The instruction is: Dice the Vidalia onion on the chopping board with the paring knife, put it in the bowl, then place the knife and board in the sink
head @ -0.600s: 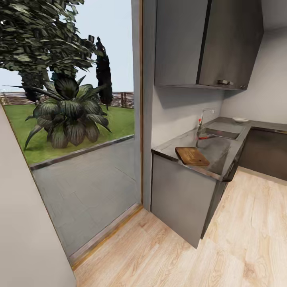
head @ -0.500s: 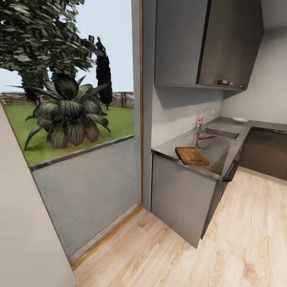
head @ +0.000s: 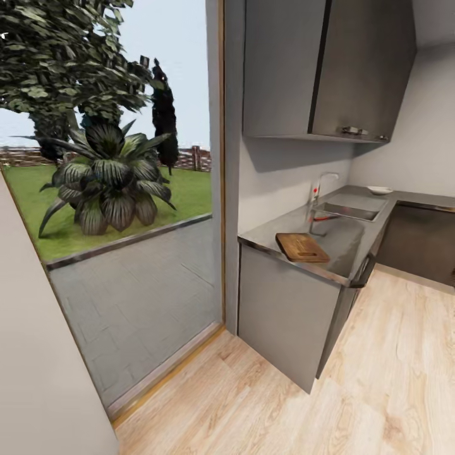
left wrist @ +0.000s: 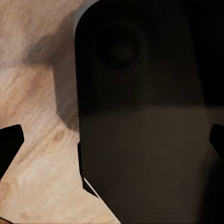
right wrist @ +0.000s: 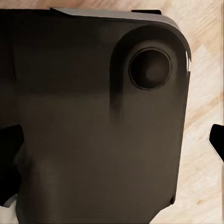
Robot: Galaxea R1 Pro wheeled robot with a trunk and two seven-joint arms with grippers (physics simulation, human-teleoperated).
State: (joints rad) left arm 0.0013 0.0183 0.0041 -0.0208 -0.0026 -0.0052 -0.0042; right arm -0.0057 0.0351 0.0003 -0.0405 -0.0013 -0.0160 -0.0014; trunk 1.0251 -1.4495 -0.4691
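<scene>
The chopping board point(head: 302, 247) lies at the counter's point(head: 344, 243) near end — long axis toward the sink point(head: 349, 212) — wooden floor point(head: 379, 379) open beside; both pincers' fingertips spread wide.

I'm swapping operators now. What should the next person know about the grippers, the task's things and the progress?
Left gripper and right gripper: open, holding nothing, over the robot's dark base and the wood floor.
Chopping board lies on the countertop near its front end, with the sink beyond it and the bowl in the far corner.
Onion and knife can't be made out.
Nothing done yet: drive up, then begin.
</scene>
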